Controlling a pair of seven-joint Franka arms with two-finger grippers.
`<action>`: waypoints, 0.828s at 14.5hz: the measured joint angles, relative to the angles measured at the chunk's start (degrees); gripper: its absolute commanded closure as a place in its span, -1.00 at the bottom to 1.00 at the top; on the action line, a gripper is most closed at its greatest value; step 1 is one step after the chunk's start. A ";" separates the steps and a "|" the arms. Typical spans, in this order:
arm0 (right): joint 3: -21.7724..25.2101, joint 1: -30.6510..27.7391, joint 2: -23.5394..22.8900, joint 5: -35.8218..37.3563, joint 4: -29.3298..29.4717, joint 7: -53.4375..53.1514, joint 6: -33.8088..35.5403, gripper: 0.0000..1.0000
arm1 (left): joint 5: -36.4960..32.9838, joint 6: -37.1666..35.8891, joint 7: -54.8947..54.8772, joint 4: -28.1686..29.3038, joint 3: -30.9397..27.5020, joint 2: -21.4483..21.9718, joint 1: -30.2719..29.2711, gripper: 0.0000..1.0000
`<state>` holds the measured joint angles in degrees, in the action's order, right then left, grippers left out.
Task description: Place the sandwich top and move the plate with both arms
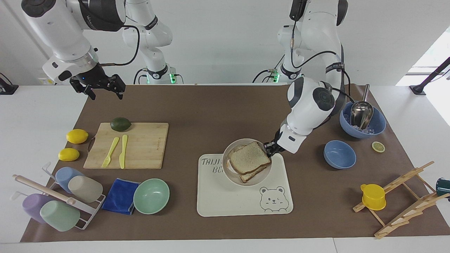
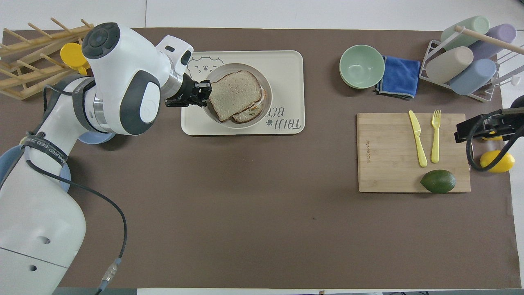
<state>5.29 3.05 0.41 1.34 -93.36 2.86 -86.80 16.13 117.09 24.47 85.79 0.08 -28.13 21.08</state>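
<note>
- Over the bear-printed tray [image 1: 242, 196] in the facing view: left gripper [image 1: 270, 147] clamped on the rim of the plate [image 1: 233, 174], at the edge toward the left arm's end of the table; airborne, not yet touching the tray
- On that plate: sandwich top [image 1: 250, 157] already laid over the lower slice, corners slightly out of line
- Over the table edge at the right arm's end, near the cutting board [image 1: 140, 147]: right gripper [image 1: 98, 89] waiting, jaws spread wide, holding nothing
- From the overhead view: same plate [image 2: 266, 82] over the tray [image 2: 290, 61], toward its bear-printed end, left gripper [image 2: 204, 93] pinching the rim beside the bread [image 2: 235, 92]
- At the frame's edge above the board [image 2: 385, 164]: right gripper [image 2: 477, 127] only partly seen
- Handling, as a judgement: plate stiff and probably light but smooth – a one-sided rim pinch invites tilt; bread soft, light and loose, apt to slide, so best kept level – hold on the rim only, never on the slices
</note>
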 measured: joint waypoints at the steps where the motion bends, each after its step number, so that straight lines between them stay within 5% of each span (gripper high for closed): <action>1: 0.00 0.00 0.00 0.00 0.00 0.00 0.00 -1.00 | 0.00 0.05 0.00 -1.21 0.01 -1.61 -0.29 1.00; 10: 0.00 0.00 0.00 0.00 0.00 0.00 0.00 -1.00 | 0.00 6.45 -2.23 -0.75 0.47 -5.66 -0.36 1.00; 11: 0.00 0.00 0.00 0.00 0.00 0.00 0.00 -1.00 | 0.00 7.02 -2.77 -0.27 0.47 -5.67 -0.36 0.83; 12: 0.00 0.00 0.00 0.00 0.00 0.00 0.00 -1.00 | 0.00 7.28 -3.13 -0.03 0.47 -5.67 -0.36 0.29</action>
<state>5.30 3.05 0.41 1.34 -93.36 2.86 -86.80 16.12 124.37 21.35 85.76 0.55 -33.80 20.72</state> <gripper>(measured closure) 0.000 0.960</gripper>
